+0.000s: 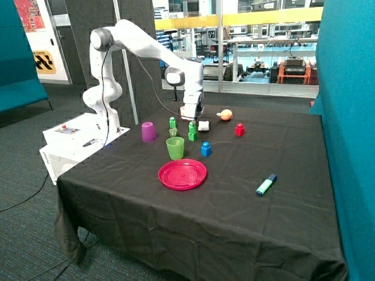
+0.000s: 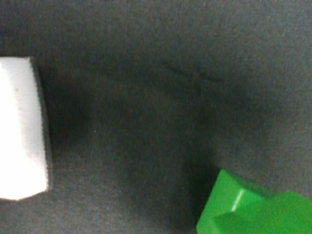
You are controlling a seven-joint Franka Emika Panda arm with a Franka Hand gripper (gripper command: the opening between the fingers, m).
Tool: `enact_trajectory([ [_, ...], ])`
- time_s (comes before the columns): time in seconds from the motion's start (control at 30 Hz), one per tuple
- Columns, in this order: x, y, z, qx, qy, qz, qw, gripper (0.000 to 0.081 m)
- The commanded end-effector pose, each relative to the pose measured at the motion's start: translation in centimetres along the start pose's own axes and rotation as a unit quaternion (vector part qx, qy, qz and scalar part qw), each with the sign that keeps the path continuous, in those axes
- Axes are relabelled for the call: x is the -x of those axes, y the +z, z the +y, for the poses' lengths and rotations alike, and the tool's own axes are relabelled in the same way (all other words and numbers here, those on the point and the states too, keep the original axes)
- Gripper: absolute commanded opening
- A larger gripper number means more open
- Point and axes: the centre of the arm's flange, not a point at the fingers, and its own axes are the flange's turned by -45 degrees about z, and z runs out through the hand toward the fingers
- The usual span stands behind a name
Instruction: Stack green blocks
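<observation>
Two green blocks (image 1: 192, 132) stand stacked on the black cloth, between the white block (image 1: 204, 125) and the translucent green cup (image 1: 174, 147). A third green block (image 1: 172, 123) stands alone, beside the purple cup (image 1: 149, 132). My gripper (image 1: 191, 112) hangs just above and slightly behind the stack. The wrist view shows only cloth, a corner of a green block (image 2: 253, 209) and part of the white block (image 2: 19, 129). Nothing shows held in the gripper.
A red plate (image 1: 182, 174) lies in front of the green cup. A blue block (image 1: 205, 149), a red block (image 1: 239, 130) and an orange fruit (image 1: 225, 115) stand near the stack. A teal highlighter (image 1: 266, 185) lies toward the table's (image 1: 176, 234) side edge.
</observation>
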Motion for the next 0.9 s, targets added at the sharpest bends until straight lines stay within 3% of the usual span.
enact_trajectory([
  [0.0,-0.4,-1.6,0.5,-0.00045,-0.004,0.0005,1.0,0.0808],
  [0.3,-1.1,-2.6,0.4,-0.00045,-0.013,0.0005,0.9999,0.0808],
  [0.87,-1.8,-1.9,-2.1,-0.00044,-0.036,0.0005,0.9994,0.0808],
])
